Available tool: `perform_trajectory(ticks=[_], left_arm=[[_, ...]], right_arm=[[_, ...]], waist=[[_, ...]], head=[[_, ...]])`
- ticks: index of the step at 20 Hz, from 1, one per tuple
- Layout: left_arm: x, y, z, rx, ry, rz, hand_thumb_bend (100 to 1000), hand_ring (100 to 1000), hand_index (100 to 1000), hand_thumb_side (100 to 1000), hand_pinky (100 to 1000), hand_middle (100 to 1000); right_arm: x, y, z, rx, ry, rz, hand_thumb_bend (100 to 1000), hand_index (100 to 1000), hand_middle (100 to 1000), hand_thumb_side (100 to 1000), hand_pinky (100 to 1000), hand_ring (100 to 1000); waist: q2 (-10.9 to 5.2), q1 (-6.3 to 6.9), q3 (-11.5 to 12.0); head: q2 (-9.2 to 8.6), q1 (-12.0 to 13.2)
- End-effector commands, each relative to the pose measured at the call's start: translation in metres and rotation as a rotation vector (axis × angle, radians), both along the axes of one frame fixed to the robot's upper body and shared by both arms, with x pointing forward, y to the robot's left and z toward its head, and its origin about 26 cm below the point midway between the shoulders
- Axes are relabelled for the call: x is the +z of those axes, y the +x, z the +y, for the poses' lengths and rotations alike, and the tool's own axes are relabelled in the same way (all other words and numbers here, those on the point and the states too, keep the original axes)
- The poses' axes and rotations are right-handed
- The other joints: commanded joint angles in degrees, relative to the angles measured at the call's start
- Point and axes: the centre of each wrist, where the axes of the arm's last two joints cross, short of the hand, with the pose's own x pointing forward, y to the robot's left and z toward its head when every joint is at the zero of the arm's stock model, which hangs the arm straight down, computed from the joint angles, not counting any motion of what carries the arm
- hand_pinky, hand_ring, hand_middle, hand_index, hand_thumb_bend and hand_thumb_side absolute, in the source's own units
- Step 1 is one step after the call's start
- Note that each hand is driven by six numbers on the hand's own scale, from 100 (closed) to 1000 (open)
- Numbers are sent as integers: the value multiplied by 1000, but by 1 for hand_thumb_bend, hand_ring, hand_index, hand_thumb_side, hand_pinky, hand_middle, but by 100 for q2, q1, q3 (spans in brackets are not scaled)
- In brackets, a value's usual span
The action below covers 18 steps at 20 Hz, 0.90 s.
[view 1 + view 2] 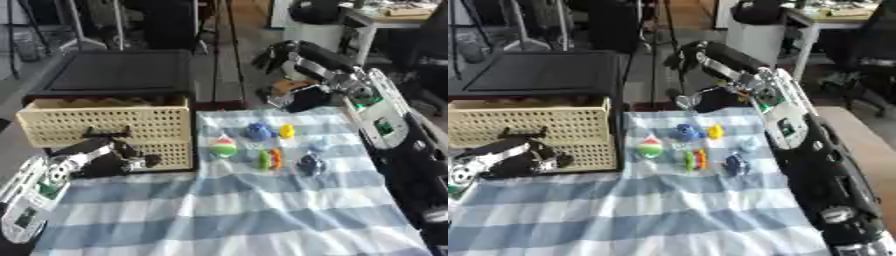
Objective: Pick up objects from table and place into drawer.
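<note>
The small toys (262, 145) look light and hard, best pinched across their middles; the right hand (293, 95) appears open and empty beyond them, the left hand (118, 157) curled by the drawer (109, 127).

Left hand (109, 157) fingers curled, near desk's left edge; right hand (297, 95) beyond far edge, arm extended, fingers unclear

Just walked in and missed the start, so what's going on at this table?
A humanoid robot is pushing shut the cream drawer, which stands pulled open. The left robot hand pushes at the drawer front. The right robot hand hangs at the cloth's far edge, holding nothing. The blue toy, yellow one and the others lie on the cloth, none picked up yet.
</note>
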Motion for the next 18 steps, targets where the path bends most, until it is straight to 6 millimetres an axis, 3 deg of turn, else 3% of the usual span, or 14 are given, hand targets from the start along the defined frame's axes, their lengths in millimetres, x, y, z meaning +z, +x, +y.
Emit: perform_trajectory(ticks=[1, 11, 18], left_arm=[[19, 8, 5, 36, -14, -70, 674, 736, 840, 1000, 654, 763], [12, 24, 12, 113, -17, -66, 679, 714, 827, 1000, 642, 744], [14, 18, 16, 105, -54, -130, 675, 633, 797, 1000, 609, 680]], right_arm=[[16, -1, -1, 3, -1, -41, 259, 833, 693, 475, 712, 674], [17, 0, 3, 18, 0, -41, 245, 833, 692, 477, 711, 673], [15, -1, 0, 11, 10, -35, 231, 833, 688, 481, 706, 670]], waist=[[-51, 5, -22], [2, -3, -152], [16, -11, -183]], head=[[-70, 29], [-131, 70], [-136, 47]])
